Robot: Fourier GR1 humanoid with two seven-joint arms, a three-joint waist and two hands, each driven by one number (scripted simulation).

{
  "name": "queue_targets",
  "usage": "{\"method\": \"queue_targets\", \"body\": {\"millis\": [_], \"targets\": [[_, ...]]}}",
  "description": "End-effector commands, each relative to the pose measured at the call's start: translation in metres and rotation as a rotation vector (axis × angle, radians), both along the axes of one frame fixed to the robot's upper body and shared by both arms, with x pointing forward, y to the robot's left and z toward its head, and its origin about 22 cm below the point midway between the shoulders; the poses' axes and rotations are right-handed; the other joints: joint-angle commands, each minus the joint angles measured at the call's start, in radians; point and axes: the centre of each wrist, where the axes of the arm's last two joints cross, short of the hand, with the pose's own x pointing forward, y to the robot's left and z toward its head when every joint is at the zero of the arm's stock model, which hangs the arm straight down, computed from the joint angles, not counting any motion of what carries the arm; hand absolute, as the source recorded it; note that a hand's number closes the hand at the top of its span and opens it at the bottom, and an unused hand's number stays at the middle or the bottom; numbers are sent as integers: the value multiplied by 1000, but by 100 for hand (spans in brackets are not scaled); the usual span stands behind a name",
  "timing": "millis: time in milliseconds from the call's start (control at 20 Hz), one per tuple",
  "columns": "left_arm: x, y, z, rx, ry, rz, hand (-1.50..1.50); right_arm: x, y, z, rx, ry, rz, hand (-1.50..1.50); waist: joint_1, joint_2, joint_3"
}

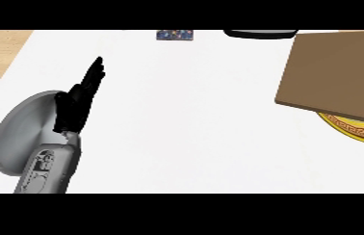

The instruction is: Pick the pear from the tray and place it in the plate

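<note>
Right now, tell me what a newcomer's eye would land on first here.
The black left hand stands out first, fingers straight and pointing up, at the view's left over the white counter. Next, a flat brown slab, likely the tray, fills the upper right and covers part of a yellow patterned plate. No pear shows.

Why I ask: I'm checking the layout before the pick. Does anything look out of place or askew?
Yes. The brown tray at the view's right lies over the yellow-rimmed plate, hiding most of it, which is odd for a place target. No pear shows anywhere. The left hand rests open at the left.
</note>
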Motion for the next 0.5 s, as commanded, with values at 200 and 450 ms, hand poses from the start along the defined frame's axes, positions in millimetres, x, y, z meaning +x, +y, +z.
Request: {"method": "queue_targets", "body": {"millis": [200, 450], "targets": [[6, -8, 3, -12, 14, 1, 0, 8, 21, -36, 147, 151, -19, -150, -5, 1, 1], [-3, -10, 9, 5, -4, -7, 0, 13, 35, -50, 274, 121, -11, -150, 11, 3, 3]]}}
